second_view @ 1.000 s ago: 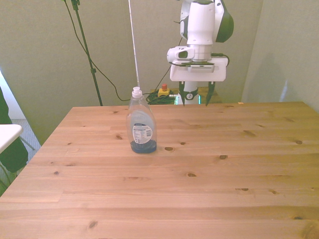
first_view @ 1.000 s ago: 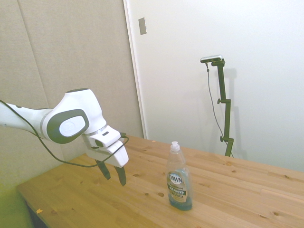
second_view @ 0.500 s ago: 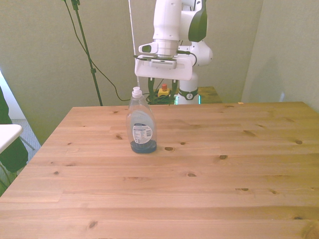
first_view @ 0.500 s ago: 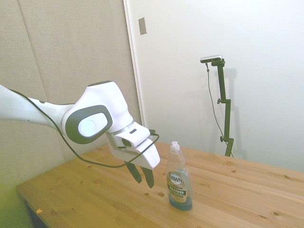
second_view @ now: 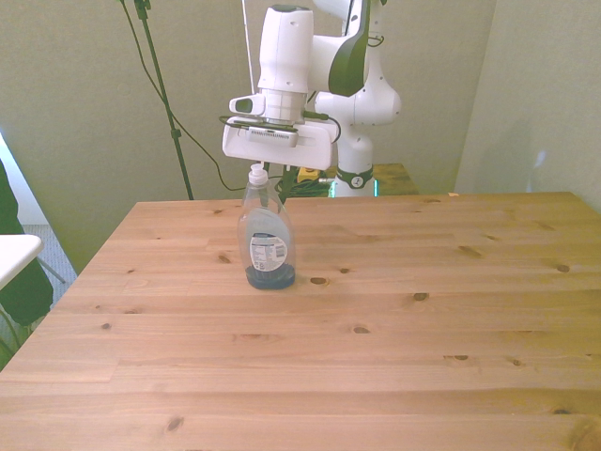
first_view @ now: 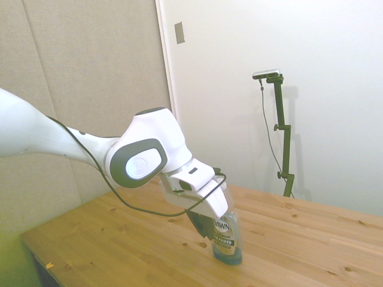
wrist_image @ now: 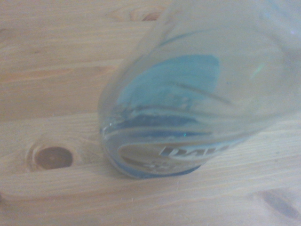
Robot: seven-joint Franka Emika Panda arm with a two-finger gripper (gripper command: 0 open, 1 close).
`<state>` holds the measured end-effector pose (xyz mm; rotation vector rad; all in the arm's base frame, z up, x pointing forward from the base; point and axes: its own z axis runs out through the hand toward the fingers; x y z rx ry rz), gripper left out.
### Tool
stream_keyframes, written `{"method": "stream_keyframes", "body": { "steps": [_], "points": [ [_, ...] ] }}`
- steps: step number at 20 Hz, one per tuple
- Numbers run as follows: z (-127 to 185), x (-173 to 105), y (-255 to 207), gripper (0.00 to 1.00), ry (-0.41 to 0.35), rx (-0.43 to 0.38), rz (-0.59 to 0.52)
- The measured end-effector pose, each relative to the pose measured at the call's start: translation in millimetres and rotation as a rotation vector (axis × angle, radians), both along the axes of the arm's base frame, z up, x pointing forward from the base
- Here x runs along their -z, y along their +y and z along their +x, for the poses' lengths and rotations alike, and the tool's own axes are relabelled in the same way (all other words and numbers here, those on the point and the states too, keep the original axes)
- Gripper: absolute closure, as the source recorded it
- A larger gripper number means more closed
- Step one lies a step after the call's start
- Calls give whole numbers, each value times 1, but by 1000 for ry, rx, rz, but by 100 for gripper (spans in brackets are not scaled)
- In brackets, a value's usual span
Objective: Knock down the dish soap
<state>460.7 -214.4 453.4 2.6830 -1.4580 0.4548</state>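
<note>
Gripper (second_view: 278, 170) now moved against upright dish soap (second_view: 267, 233), table (second_view: 394, 329)

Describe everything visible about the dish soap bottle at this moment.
The dish soap is a slim clear plastic bottle with a white cap and a label reading "Dawn" in the side view. Blue liquid fills only its lowest part. It stands upright on the wooden table, toward the front view's left, beside a dark knot in the wood. The gripper is at its upper part, hiding the cap in the side view; whether it touches the bottle cannot be told. Nothing else is near it.
</note>
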Motion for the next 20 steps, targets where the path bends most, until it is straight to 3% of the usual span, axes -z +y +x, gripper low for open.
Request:
{"method": "stream_keyframes", "body": {
  "steps": [8, 14, 20],
  "points": [
    [58, -14, 4, 100, -89, 98, -27],
    [113, -4, -9, 100, -153, 165, -29],
    [143, -6, -25, 100, -215, 208, -21]
  ]
}}
